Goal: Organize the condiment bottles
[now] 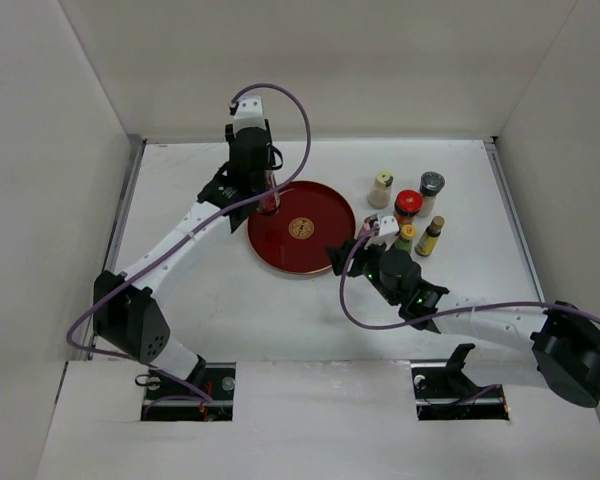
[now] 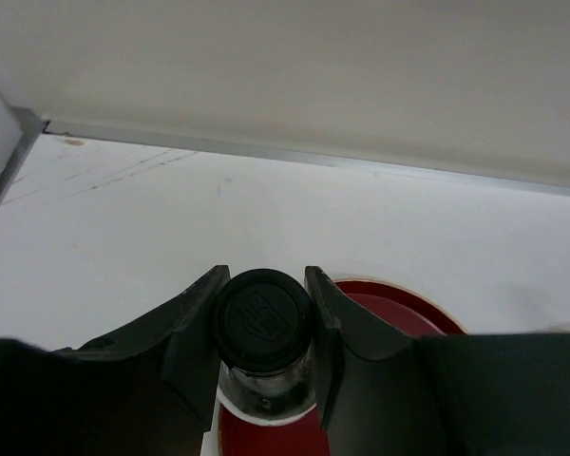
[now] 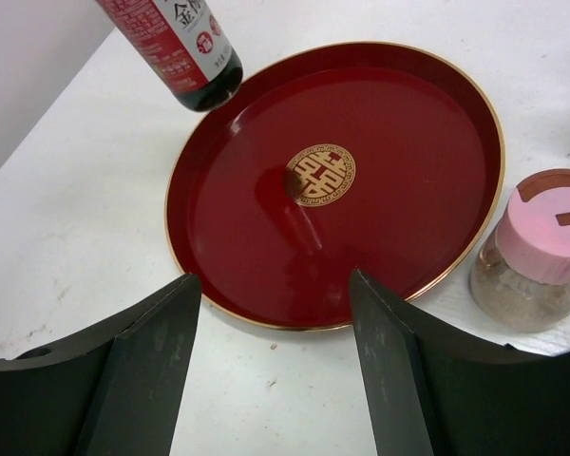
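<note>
My left gripper [image 1: 267, 192] is shut on the tall clear glass bottle [image 1: 270, 203] with dark sauce. Its black cap [image 2: 263, 316] sits between my fingers [image 2: 198, 332]. The bottle's base [image 3: 201, 76] is above the back-left part of the round red tray [image 1: 315, 250], slightly tilted; it hangs clear of the tray. My right gripper [image 3: 275, 304] is open and empty, low over the table at the tray's near right edge. A pink-capped jar [image 3: 541, 252] stands just right of the tray. Yellow-capped [image 1: 382, 187], red-capped [image 1: 408, 203], grey-capped [image 1: 431, 185], yellow-green-capped [image 1: 406, 237] and gold-capped [image 1: 430, 237] bottles cluster right of the tray.
The red tray [image 3: 361, 190] has a gold emblem in its middle and holds nothing else. White walls close in the table at the back and both sides. The right arm [image 1: 480, 320] stretches along the table's near right.
</note>
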### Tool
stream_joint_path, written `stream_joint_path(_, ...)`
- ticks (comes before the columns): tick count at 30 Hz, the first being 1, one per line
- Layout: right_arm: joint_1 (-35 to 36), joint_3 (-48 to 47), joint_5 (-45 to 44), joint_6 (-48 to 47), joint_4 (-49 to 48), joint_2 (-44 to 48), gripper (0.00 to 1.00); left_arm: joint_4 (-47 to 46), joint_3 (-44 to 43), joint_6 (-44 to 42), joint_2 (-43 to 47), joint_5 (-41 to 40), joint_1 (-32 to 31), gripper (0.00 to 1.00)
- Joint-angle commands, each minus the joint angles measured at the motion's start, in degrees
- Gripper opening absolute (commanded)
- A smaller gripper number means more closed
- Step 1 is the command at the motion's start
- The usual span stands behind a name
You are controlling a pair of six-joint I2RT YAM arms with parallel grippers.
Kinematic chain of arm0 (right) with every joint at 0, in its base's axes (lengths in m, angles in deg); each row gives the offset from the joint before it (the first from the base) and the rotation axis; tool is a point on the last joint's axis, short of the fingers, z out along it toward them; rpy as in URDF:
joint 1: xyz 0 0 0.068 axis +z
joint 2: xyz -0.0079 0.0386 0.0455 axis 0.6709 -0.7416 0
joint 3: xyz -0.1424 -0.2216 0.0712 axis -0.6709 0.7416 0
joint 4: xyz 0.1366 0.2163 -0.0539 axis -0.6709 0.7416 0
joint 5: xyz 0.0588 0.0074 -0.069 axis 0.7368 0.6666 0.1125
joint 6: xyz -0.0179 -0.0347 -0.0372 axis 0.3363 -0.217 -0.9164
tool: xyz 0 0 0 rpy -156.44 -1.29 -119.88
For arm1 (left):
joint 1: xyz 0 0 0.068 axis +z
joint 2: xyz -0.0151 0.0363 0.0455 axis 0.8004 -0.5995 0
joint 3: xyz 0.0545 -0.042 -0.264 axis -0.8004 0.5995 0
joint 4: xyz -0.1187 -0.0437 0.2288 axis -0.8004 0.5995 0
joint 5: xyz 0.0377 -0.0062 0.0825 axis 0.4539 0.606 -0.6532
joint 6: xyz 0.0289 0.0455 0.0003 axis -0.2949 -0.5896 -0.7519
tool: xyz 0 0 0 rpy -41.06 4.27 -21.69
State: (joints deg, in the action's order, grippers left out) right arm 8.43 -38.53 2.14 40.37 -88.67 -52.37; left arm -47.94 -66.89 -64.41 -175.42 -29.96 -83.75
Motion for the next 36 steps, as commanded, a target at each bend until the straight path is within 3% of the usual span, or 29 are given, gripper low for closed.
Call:
stream_joint_path(1,-0.4,0.6,-0.8,0.7,-4.1,1.0,0.70,-9.7,-6.8,-0.3,-1.3,-0.2,-0.3,0.16)
stream_joint_path(15,-1.3,1.0,-0.3,0.9,-4.0,1.9,0.71,-11.9,-8.9,0.1,-9.2,0.8,-1.5,0.15)
stream_joint_path(30,-1.2,0.7,-0.9,0.5,-3.4,2.1,0.71,-19.7,3.1,2.4,-9.2,1.4,-1.3,0.20)
stream_joint_path(36,-1.2,0.9,-0.9,0.4,-3.5,2.4,0.71,-20.5,3.9,2.6,-8.7,1.6,-1.3,0.24)
